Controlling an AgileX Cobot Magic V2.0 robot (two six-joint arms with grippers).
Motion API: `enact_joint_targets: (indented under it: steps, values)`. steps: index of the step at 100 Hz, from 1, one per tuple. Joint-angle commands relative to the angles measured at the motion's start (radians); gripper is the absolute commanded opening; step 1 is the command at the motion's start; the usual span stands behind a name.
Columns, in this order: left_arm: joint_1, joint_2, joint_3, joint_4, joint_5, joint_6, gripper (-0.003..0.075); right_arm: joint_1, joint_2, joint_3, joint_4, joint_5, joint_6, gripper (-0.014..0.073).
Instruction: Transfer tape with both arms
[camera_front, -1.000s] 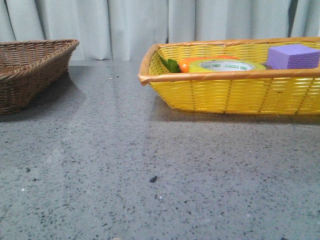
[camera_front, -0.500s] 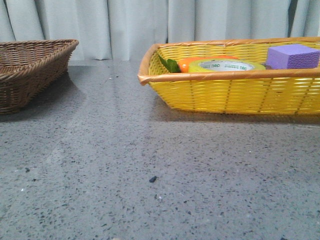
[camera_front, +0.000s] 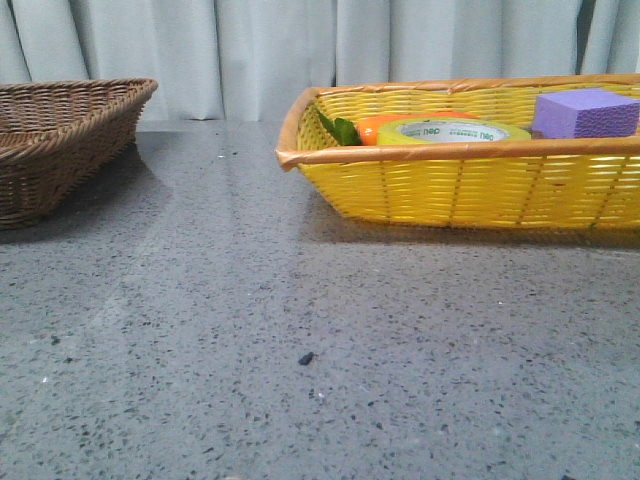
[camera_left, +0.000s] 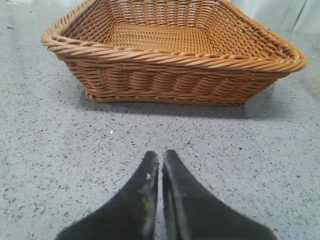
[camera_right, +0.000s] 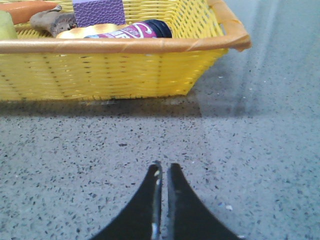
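The tape, a yellow roll with a white core and green lettering, lies flat in the yellow basket at the right of the front view. Only its top shows over the rim. A yellow-green edge at the border of the right wrist view may be the same roll. My right gripper is shut and empty, low over the grey table, a short way in front of the yellow basket. My left gripper is shut and empty, in front of the brown wicker basket. Neither gripper shows in the front view.
The yellow basket also holds an orange carrot with green leaves, a purple block, and, in the right wrist view, a dark pink-labelled container and a gold roll. The brown basket is empty. A small dark speck lies on the table.
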Motion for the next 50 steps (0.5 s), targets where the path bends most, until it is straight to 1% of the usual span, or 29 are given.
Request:
enact_joint_targets:
  steps: [1, 11, 21, 50]
  values:
    - [0.003, -0.029, 0.011, -0.008, -0.088, -0.007, -0.0021, -0.002, -0.019, 0.023, -0.037, -0.028, -0.006, -0.0067]
    - [0.003, -0.029, 0.011, -0.008, -0.095, -0.007, -0.0021, -0.002, -0.019, 0.023, -0.107, -0.039, -0.006, -0.0067]
    - [0.003, -0.029, 0.011, -0.035, -0.095, -0.007, -0.0021, -0.002, -0.019, 0.023, -0.109, -0.064, -0.006, -0.0067]
    - [0.003, -0.029, 0.011, -0.036, -0.101, -0.007, -0.0021, -0.002, -0.019, 0.023, -0.107, -0.129, -0.006, -0.0067]
